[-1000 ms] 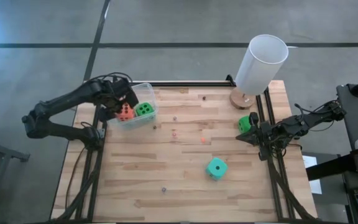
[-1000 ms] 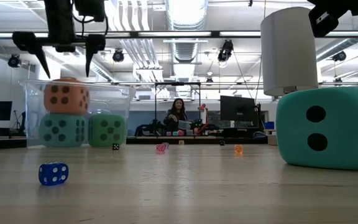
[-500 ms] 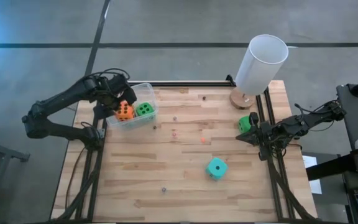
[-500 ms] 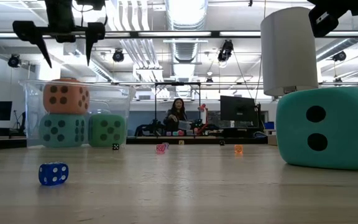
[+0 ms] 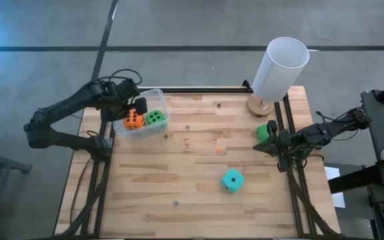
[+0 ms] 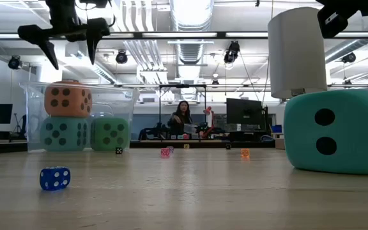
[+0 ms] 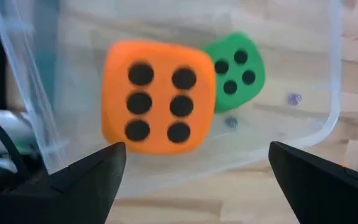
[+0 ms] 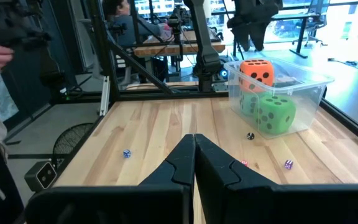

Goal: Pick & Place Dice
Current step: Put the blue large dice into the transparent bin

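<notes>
A clear tub (image 5: 141, 113) stands at the table's far left. In it an orange die (image 6: 68, 99) rests on a teal die (image 6: 63, 133), with a green die (image 6: 110, 133) beside them on the tub's floor. My left gripper (image 6: 73, 62) hangs open above the orange die (image 7: 157, 96), clear of it, with a finger on either side. Another teal die (image 5: 232, 179) lies on the table right of centre. A green die (image 5: 263, 131) lies at the right edge. My right gripper (image 8: 194, 146) waits shut at the right edge, held level.
A tall white cylinder (image 5: 280, 70) stands on a round wooden base at the far right corner. Tiny dice lie scattered on the wood, among them a blue one (image 6: 55, 178) near the front. A person's hand shows beyond the table in the right wrist view.
My left gripper has risen a little above the tub and rolled about its own axis, staying open. The orange die has stayed on the teal die in the tub.
</notes>
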Motion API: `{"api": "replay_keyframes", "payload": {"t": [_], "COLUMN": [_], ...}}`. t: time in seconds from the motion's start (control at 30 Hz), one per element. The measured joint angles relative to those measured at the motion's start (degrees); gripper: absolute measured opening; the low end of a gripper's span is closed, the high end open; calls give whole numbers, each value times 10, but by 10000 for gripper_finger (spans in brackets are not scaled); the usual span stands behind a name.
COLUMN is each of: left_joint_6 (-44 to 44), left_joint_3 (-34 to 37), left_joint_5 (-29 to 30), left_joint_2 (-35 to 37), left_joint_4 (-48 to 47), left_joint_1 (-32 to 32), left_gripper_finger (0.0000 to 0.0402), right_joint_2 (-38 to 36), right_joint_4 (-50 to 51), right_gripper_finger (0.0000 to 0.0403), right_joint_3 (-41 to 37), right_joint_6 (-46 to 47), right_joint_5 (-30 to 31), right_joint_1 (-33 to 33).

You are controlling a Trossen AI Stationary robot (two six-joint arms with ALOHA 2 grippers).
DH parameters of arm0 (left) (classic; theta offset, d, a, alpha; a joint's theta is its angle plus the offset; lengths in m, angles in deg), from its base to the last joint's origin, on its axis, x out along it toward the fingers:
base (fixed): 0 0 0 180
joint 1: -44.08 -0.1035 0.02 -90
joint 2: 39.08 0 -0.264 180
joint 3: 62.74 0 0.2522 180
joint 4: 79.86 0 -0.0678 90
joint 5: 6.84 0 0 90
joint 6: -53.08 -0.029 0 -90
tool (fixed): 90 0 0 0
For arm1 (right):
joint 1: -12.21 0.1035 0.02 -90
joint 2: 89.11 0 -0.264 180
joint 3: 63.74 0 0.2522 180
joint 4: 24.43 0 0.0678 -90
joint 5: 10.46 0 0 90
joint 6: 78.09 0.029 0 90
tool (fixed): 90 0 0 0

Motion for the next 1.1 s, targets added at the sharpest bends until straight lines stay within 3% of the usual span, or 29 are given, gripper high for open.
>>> {"api": "replay_keyframes", "payload": {"t": [0.3, 0.63, 1.1], "left_joint_6": [-92, -150, -82], "left_joint_3": [-56, -68, -69], "left_joint_5": [97, 189, 307], "left_joint_2": [25, 71, 61], "left_joint_4": [-4, -6, 15], "left_joint_1": [32, 132, 370], "left_gripper_finger": [385, 385, 383], "right_joint_2": [0, 0, 0], "right_joint_4": [0, 0, 0], "right_gripper_finger": [8, 8, 8], "right_joint_3": [0, 0, 0], "right_joint_6": [0, 0, 0], "right_joint_5": [0, 0, 0], "right_joint_1": [0, 0, 0]}}
